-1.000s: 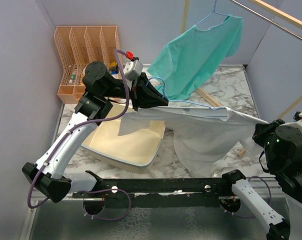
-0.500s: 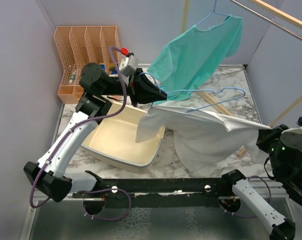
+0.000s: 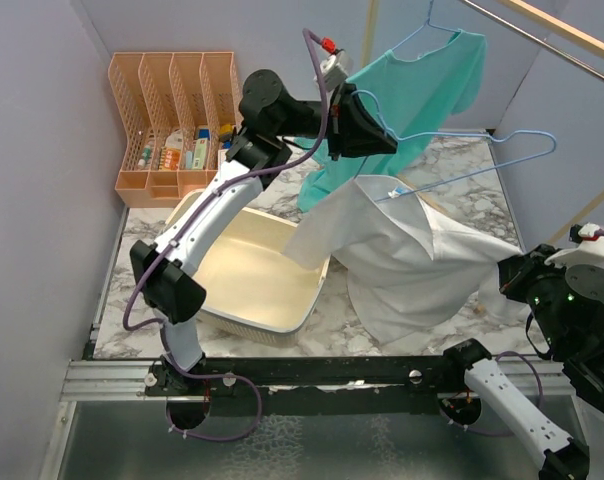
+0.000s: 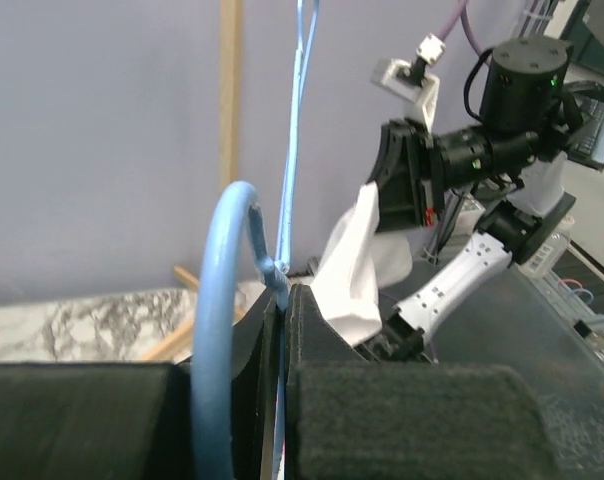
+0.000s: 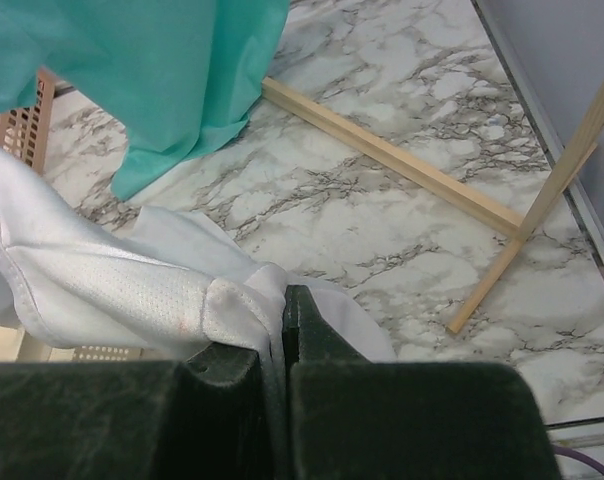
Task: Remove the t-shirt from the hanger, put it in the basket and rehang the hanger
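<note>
The white t-shirt (image 3: 412, 255) hangs in a heap from the light blue wire hanger (image 3: 542, 135) down onto the marble table. Only its collar area still clings to the hanger's lower wire. My left gripper (image 3: 385, 138) is raised high at the back, shut on the hanger just below its hook. The left wrist view shows the hanger's hook (image 4: 217, 330) beside the closed left gripper (image 4: 285, 292), with the t-shirt (image 4: 357, 262) beyond. My right gripper (image 3: 502, 283) is well above the table at the right, shut on a fold of the t-shirt (image 5: 102, 280). The right gripper (image 5: 283, 300) pinches the cloth between its pads.
A green t-shirt (image 3: 412, 90) hangs on its own hanger from the wooden rail at the back, close to my left gripper. A cream tray (image 3: 252, 280) lies at centre left and an orange organiser (image 3: 172, 110) at back left. A wooden floor bar (image 5: 382, 150) crosses the marble.
My left gripper has risen and swung back and to the right with the hanger. The white t-shirt has slid off most of the wire, baring the hanger's right end. The right gripper kept its hold.
</note>
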{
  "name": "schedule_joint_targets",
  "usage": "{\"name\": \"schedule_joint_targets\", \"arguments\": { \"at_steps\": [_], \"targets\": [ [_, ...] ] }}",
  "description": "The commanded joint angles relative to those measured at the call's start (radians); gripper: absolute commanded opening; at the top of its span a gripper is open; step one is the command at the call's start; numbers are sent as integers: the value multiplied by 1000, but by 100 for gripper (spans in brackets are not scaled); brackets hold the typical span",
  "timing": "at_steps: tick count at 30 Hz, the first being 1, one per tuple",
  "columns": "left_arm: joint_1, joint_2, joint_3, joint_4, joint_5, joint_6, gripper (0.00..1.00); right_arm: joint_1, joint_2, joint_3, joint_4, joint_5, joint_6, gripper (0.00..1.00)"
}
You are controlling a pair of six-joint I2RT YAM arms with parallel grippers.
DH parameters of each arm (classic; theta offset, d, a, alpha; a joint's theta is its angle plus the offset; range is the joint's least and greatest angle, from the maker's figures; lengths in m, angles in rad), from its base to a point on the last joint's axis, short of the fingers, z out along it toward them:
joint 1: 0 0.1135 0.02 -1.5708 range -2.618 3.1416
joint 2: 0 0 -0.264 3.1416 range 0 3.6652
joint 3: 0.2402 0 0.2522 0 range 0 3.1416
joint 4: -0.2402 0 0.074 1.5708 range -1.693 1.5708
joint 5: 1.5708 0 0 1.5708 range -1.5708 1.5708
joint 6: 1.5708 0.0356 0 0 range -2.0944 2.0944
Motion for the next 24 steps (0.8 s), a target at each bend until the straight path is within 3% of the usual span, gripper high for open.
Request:
{"name": "schedule_joint_targets", "arguments": {
  "at_steps": [1,5,6,9,13,16,19,20,24],
  "targets": [
    [-11,129,236,14,19,-68,0,-4,5,18,-14,58,43,5],
    [-14,220,351,16,50,-125,0,-5,5,34,-13,41,48,64],
    [-14,223,347,0,50,-110,0,-4,3,43,-9,20,39,70],
    [-13,207,293,-22,29,-66,0,-4,-9,64,22,-65,-1,75],
    [-13,206,242,174,8,-187,0,-4,-21,78,64,-184,-50,75],
    [-16,276,371,239,-17,-269,0,-4,-38,75,102,-261,-75,75],
    [-22,391,578,141,21,-287,0,-4,-47,85,143,-382,-110,73],
    [-21,395,581,111,51,-284,0,-4,-46,98,154,-432,-123,72],
    [-21,246,238,104,108,-184,0,-4,-34,160,190,-625,-151,68]
  ]
}}
